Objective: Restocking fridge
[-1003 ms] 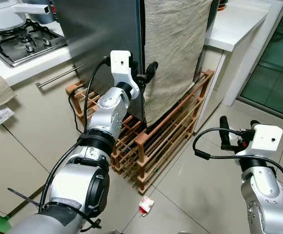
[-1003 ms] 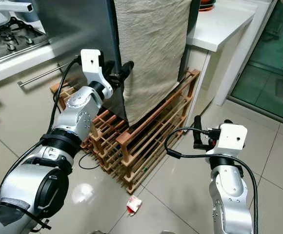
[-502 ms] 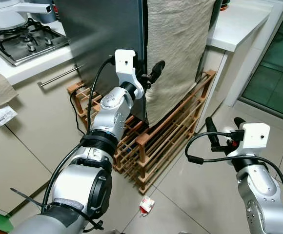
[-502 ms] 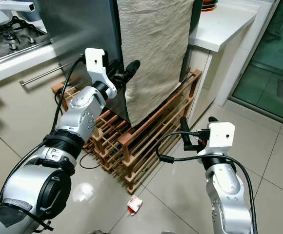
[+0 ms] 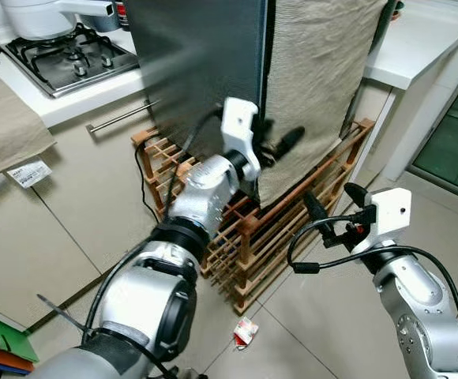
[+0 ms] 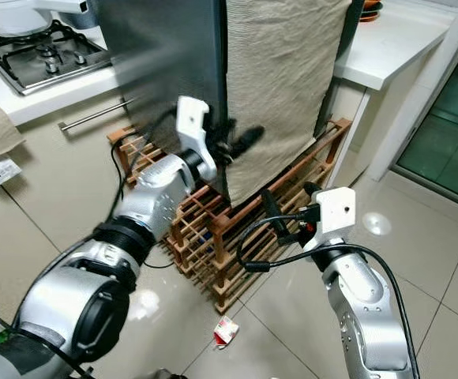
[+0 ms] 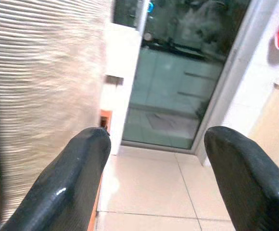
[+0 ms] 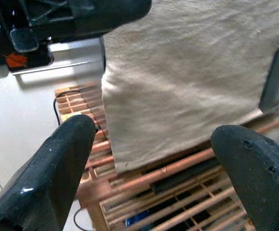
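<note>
Floor: pale tiled floor (image 5: 324,316) under my view.
Wooden rack (image 5: 292,213) stands on it; small crumpled packet (image 5: 245,332) lies near rack's front corner.

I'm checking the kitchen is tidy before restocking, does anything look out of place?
Yes. A small crumpled red-and-white wrapper lies on the tiled floor beside the wooden rack, like dropped litter. A beige cloth also hangs over the fridge.

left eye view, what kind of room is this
Most likely a home kitchen: a gas hob set in a white counter, cabinet fronts below, and a dark fridge standing on a wooden rack.
</note>
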Controlling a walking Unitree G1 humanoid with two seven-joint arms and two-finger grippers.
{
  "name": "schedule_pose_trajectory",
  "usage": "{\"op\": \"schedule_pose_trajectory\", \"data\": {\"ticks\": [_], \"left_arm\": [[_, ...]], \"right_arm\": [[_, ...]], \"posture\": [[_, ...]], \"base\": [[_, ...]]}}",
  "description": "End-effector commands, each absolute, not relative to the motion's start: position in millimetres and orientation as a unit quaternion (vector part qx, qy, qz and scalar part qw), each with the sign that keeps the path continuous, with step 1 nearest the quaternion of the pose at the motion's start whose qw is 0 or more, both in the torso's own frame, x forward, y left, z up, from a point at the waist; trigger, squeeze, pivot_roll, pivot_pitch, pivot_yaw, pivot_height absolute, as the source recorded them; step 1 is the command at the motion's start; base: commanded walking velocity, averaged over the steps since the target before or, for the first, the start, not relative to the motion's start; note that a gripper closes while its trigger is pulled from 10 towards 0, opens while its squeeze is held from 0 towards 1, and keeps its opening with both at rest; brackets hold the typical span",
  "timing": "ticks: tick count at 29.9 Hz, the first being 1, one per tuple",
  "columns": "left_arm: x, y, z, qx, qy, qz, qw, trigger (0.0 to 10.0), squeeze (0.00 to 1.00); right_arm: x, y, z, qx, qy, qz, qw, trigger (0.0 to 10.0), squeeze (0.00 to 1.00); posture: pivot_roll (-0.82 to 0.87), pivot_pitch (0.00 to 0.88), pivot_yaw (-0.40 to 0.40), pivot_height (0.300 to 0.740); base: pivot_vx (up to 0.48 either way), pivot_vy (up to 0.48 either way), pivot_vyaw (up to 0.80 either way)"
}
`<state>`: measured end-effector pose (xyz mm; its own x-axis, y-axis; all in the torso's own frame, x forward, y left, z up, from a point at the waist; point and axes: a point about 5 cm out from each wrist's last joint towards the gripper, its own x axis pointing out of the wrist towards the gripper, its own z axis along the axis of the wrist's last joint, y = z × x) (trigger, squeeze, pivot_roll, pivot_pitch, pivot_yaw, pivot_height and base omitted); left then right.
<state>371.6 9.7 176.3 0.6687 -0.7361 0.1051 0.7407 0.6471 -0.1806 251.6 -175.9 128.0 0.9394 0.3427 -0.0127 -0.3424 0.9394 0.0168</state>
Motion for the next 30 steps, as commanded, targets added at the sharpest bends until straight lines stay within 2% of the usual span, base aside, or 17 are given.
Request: {"op": "schedule_pose_trajectory", "data": {"ticks": [1,3,6,9,13,17,19,22,23,24,25,27,28,29,30], "left_arm": [[368.3,-5.6,184.8,-0.09,-0.026,-0.429,0.898,10.0,0.0],[363.8,-16.7,189.7,-0.076,-0.041,-0.445,0.891,10.0,0.0],[360.1,-20.3,191.8,-0.084,-0.051,-0.455,0.885,10.0,0.0],[357.5,-13.3,196.1,-0.12,-0.067,-0.455,0.88,10.0,0.0],[350.4,13.2,206.9,-0.157,-0.11,-0.429,0.883,10.0,0.0],[333.6,58.9,201.6,-0.173,-0.132,-0.36,0.907,10.0,0.0],[331.4,64.5,199.0,-0.168,-0.132,-0.348,0.913,10.0,0.0],[329.4,93.5,175.5,-0.15,-0.098,-0.246,0.953,10.0,0.0],[329.4,93.5,175.5,-0.15,-0.098,-0.246,0.953,10.0,0.0],[329.5,107.7,162.6,-0.13,-0.076,-0.191,0.97,10.0,0.0],[329.5,107.7,162.6,-0.13,-0.076,-0.191,0.97,10.0,0.0],[326.7,126.9,147.5,-0.094,-0.047,-0.114,0.988,10.0,0.0],[326.7,126.9,147.5,-0.094,-0.047,-0.114,0.988,10.0,0.0],[320.5,139.3,138.9,-0.043,-0.033,-0.075,0.996,10.0,0.0],[320.5,139.3,138.9,-0.043,-0.033,-0.075,0.996,10.0,0.0]], "right_arm": [[248.9,-173.3,130.9,0.009,0.007,0.185,0.983,10.0,0.0],[248.4,-169.6,129.5,0.012,0.01,0.188,0.982,10.0,0.0],[248.3,-168.2,130.3,0.016,0.003,0.176,0.984,10.0,0.0],[245.4,-168.5,132.1,0.02,-0.005,0.164,0.986,10.0,0.0],[238.1,-172.9,134.9,0.022,-0.023,0.128,0.991,10.0,0.0],[231.3,-177.7,131.3,0.014,-0.024,0.088,0.996,10.0,0.0],[231.2,-178.4,130.7,0.015,-0.025,0.081,0.996,10.0,0.0],[237.0,-182.7,129.6,0.02,-0.031,0.055,0.998,10.0,0.0],[237.0,-182.7,129.6,0.02,-0.031,0.055,0.998,10.0,0.0],[240.3,-186.5,129.7,0.023,-0.036,0.036,0.998,10.0,0.0],[240.3,-186.5,129.7,0.023,-0.036,0.036,0.998,10.0,0.0],[244.4,-193.0,129.1,0.029,-0.042,0.005,0.999,10.0,0.0],[244.4,-193.0,129.1,0.029,-0.042,0.005,0.999,10.0,0.0],[246.8,-199.2,127.1,0.024,-0.045,-0.024,0.998,10.0,0.0],[246.8,-199.2,127.1,0.024,-0.045,-0.024,0.998,10.0,0.0]], "posture": [[-0.25,0.0,0.058,0.74],[-0.25,0.0,0.062,0.74],[-0.26,0.0,0.067,0.74],[-0.26,0.0,0.071,0.74],[-0.26,0.009,0.073,0.74],[-0.26,0.009,0.073,0.74],[-0.26,0.009,0.073,0.74],[-0.2,0.006,0.059,0.74],[-0.2,0.006,0.059,0.74],[-0.19,0.003,0.056,0.74],[-0.19,0.003,0.056,0.74],[-0.18,0.0,0.054,0.74],[-0.18,0.0,0.054,0.74],[-0.17,0.0,0.056,0.74],[-0.17,0.0,0.056,0.74]], "base": [[0.0,0.0,0.0],[0.0,0.0,0.0],[0.0,0.0,0.0],[0.0,0.0,0.0],[0.0,0.0,0.0],[0.0,0.0,-0.19],[0.0,0.0,-0.74],[0.0,0.0,-0.78],[0.0,0.0,-0.78],[0.0,0.0,-0.77],[0.0,0.0,-0.77],[0.0,0.0,-0.77],[0.0,0.0,-0.77],[0.0,0.0,-0.77],[0.0,0.0,-0.77]]}}
